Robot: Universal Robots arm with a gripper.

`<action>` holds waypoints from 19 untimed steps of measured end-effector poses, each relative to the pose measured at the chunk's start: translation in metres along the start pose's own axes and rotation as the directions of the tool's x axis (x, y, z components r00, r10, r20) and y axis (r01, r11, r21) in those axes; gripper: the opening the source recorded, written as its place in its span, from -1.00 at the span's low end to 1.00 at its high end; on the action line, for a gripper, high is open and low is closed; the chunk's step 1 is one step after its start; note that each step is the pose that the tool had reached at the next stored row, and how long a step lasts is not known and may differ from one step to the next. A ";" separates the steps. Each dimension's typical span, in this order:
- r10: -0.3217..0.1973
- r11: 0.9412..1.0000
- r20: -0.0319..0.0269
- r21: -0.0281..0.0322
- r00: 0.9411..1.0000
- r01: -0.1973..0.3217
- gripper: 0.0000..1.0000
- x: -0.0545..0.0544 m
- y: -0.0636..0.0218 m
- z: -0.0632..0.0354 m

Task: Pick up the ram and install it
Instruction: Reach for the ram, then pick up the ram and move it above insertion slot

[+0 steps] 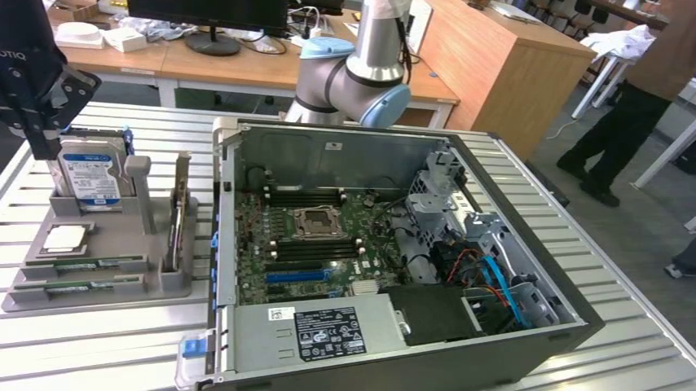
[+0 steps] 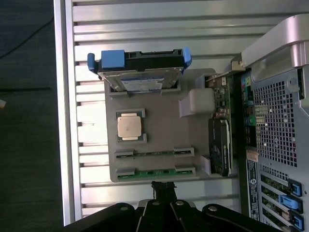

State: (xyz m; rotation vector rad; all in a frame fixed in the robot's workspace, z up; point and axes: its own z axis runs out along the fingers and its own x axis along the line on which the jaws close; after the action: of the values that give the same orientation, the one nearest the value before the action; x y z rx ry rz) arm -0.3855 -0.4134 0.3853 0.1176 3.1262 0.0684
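Two ram sticks, thin green boards, lie side by side in slots at the front of a grey holder (image 1: 163,281). In the exterior view they are ram (image 1: 85,262) and ram (image 1: 74,286); in the wrist view, ram (image 2: 154,153) and ram (image 2: 155,171). My gripper (image 1: 45,149) hangs at the exterior view's far left, above the holder's hard-drive end, well above the sticks. In the wrist view the gripper (image 2: 163,185) is shut with nothing between its black fingers, its tips just outside the holder's edge beside the nearer stick. It touches neither stick.
The holder also carries a blue-and-white hard drive (image 1: 90,175), a square silver processor (image 2: 130,126) and an upright card (image 1: 178,218). An open computer case (image 1: 522,244) with its motherboard (image 1: 315,236) lies to the exterior view's right. A person (image 1: 631,98) stands at the far right.
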 end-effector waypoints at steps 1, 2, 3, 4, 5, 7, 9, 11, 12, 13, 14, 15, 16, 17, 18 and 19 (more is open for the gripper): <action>0.000 1.000 0.000 0.000 1.000 0.000 -0.80 0.000 -0.0005 0.0000; 0.000 1.000 0.000 0.000 1.000 0.000 -0.80 0.000 -0.0005 0.0000; 0.000 1.000 0.000 0.000 1.000 0.000 -0.80 0.000 -0.0005 -0.0001; 0.000 1.000 0.000 0.000 1.000 0.000 -0.80 0.000 -0.0005 -0.0001; 0.000 1.000 0.000 0.000 1.000 0.000 -0.80 0.000 -0.0005 0.0000; 0.000 1.000 0.000 0.000 1.000 0.000 -0.80 0.000 -0.0006 0.0000; 0.000 1.000 0.000 0.000 1.000 0.000 -0.80 0.000 -0.0006 0.0000; 0.000 1.000 0.000 0.000 1.000 0.000 -0.80 0.000 -0.0006 -0.0001; 0.000 1.000 0.000 0.000 1.000 0.000 -0.80 0.000 -0.0005 -0.0001; -0.001 1.000 0.000 0.000 1.000 0.001 -0.80 0.000 -0.0006 -0.0001; -0.002 1.000 0.000 0.000 1.000 0.002 -0.80 0.000 -0.0005 -0.0001; -0.004 1.000 0.000 0.000 1.000 0.004 -0.80 0.000 -0.0005 -0.0001; -0.007 1.000 0.000 0.000 1.000 0.007 -0.80 0.000 -0.0006 -0.0001; -0.010 1.000 -0.001 0.000 1.000 0.010 -0.80 0.000 -0.0006 -0.0001; -0.014 1.000 -0.001 0.000 1.000 0.014 -0.80 0.000 -0.0006 0.0000; -0.020 1.000 -0.001 0.001 1.000 0.020 -0.80 0.000 -0.0006 0.0000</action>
State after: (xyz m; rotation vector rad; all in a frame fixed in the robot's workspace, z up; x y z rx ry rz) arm -0.3856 -0.4140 0.3853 0.0857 3.1277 0.0673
